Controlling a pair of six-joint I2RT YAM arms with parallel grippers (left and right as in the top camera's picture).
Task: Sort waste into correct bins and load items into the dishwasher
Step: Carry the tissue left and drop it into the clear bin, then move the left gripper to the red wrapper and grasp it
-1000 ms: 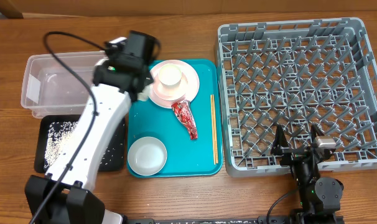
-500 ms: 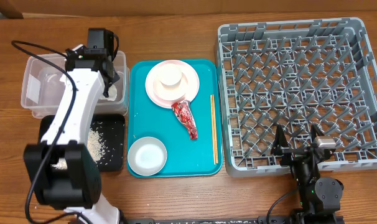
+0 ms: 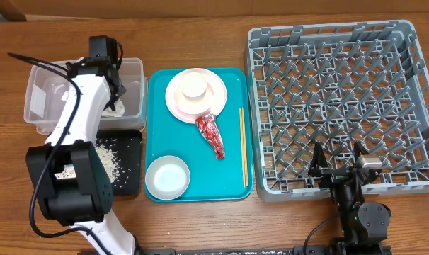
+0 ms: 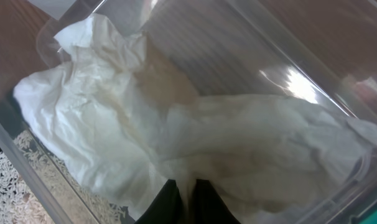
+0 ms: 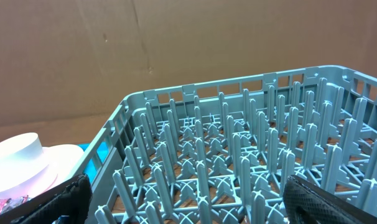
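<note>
My left gripper point(image 3: 114, 95) is inside the clear tub point(image 3: 44, 99), just starting to open on the crumpled white napkin point(image 3: 119, 108). In the left wrist view the black fingertips point(image 4: 187, 184) are at the napkin point(image 4: 132, 124), above the tub's floor. Rice grains point(image 3: 110, 157) lie in the black tray point(image 3: 129, 185). On the teal tray point(image 3: 232, 180) are the pink plate point(image 3: 214, 99) with the white cup point(image 3: 195, 86) on it, the red wrapper point(image 3: 212, 134) and one white bowl point(image 3: 167, 177). My right gripper point(image 3: 338, 170) is open and empty at the grey rack's point(image 3: 342, 92) front edge point(image 5: 188, 199).
A pair of wooden chopsticks point(image 3: 243, 145) lies along the teal tray's right side. The rack holds nothing. The right wrist view shows the plate and cup point(image 5: 17, 152) beyond the rack's left wall. Brown cardboard stands behind the table.
My left arm swung left from beside the plate to the clear tub, carrying the napkin, then shifted slightly further left inside the tub. The right arm has not moved.
</note>
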